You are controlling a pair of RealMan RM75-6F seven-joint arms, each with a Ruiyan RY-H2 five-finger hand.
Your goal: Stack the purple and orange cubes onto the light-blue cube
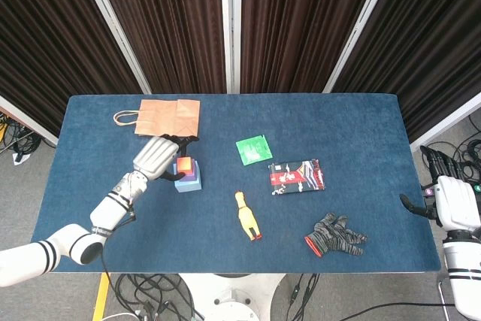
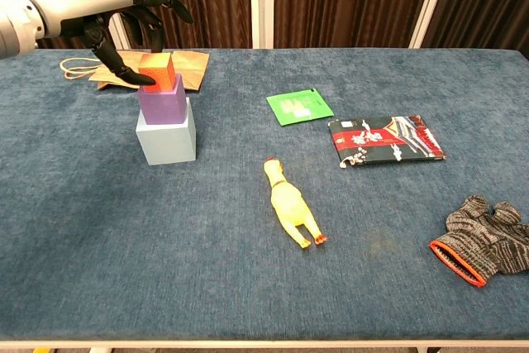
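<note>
A light-blue cube (image 2: 167, 135) stands on the table's left side with a purple cube (image 2: 162, 97) on top of it. The orange cube (image 2: 157, 69) sits on the purple one, a little toward its back left. My left hand (image 2: 124, 26) reaches over the stack and holds the orange cube, thumb on its front side and fingers behind it. From above, the left hand (image 1: 156, 157) covers the stack's left side, beside the orange cube (image 1: 183, 165) and light-blue cube (image 1: 191, 183). My right hand (image 1: 449, 199) hangs off the table's right edge, fingers apart, holding nothing.
A brown paper bag (image 2: 178, 66) lies just behind the stack. A green packet (image 2: 299, 107), a dark printed pouch (image 2: 385, 140), a yellow rubber chicken (image 2: 289, 204) and a grey knit glove (image 2: 485, 240) lie to the right of the stack on the blue table (image 2: 124, 229).
</note>
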